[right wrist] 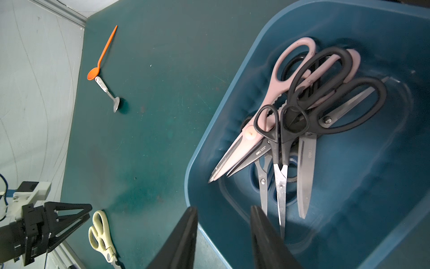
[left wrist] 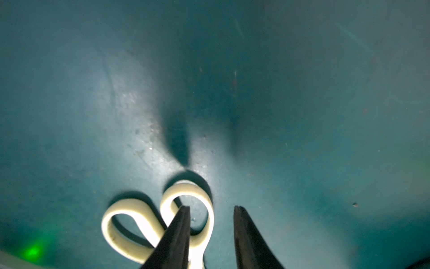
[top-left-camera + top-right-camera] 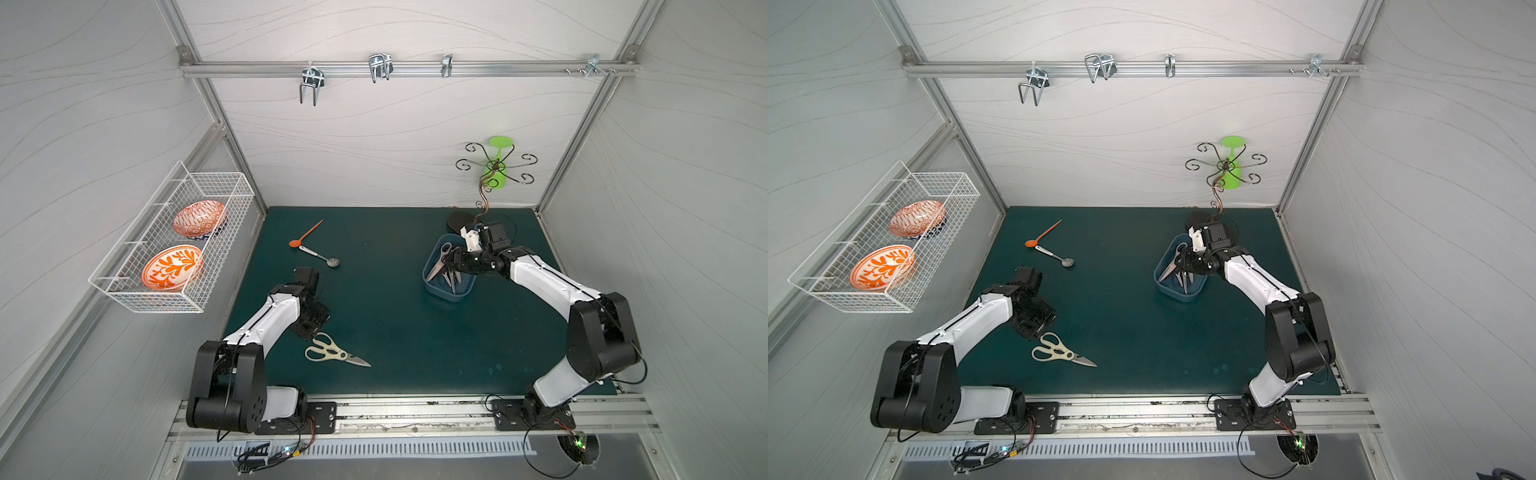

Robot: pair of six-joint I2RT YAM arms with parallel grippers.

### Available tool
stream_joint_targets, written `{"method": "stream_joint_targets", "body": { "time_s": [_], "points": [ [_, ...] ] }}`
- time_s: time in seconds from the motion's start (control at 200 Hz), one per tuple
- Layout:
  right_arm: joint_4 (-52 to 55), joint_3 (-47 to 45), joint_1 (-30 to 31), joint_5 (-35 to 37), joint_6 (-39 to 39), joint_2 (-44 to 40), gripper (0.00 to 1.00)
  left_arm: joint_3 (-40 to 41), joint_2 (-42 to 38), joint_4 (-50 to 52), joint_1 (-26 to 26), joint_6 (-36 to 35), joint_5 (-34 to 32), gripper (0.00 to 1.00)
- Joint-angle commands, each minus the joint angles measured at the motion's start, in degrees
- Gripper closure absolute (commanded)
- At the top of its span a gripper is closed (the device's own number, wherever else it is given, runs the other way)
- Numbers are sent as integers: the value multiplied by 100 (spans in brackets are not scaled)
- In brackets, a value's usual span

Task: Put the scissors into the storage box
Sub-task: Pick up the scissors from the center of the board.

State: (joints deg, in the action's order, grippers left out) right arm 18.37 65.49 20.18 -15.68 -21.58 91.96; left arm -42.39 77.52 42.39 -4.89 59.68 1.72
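Cream-handled scissors [image 3: 332, 352] [image 3: 1059, 351] lie flat on the green mat near its front left. My left gripper [image 3: 318, 330] [image 2: 212, 207] is above their handles, open. One finger [image 2: 181, 233] is above a handle loop [image 2: 186, 187] and the other is outside it, with a gap to the loop's side. The dark blue storage box [image 3: 451, 293] [image 1: 372, 198] at the back right holds several scissors, pink-handled [image 1: 286, 76] and black-handled [image 1: 344, 111]. My right gripper [image 3: 451, 259] [image 1: 223, 207] hangs open over the box's rim with nothing between its fingers.
An orange spoon [image 3: 305, 235] and a metal spoon [image 3: 320, 255] lie at the back left of the mat. A white wire basket [image 3: 224, 187] with two orange bowls hangs on the left wall. A black wire stand [image 3: 459, 220] with a green cup [image 3: 496, 166] rises behind the box.
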Motion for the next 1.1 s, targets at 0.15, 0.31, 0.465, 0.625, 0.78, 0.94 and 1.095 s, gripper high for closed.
{"method": "stream_joint_targets", "body": {
  "time_s": [0.15,0.31,0.465,0.625,0.78,0.94,1.095],
  "points": [
    [216,68,28,69,62,-141,58,194,176,-31,-101,395,-79,66],
    [254,82,25,92,115,-152,58,199,359,-279,-101,345,-139,66],
    [257,86,29,100,120,-175,58,69,677,-389,-101,325,-137,71],
    [229,52,26,124,100,-205,59,224,756,-467,-101,340,-172,83],
    [227,51,22,127,93,-210,58,363,695,-567,-109,345,-139,97],
    [226,62,51,-67,58,-181,59,215,618,-530,-105,152,-189,100],
    [264,66,296,-280,66,-193,60,-43,407,-373,-114,-41,-198,100]
  ]
}}
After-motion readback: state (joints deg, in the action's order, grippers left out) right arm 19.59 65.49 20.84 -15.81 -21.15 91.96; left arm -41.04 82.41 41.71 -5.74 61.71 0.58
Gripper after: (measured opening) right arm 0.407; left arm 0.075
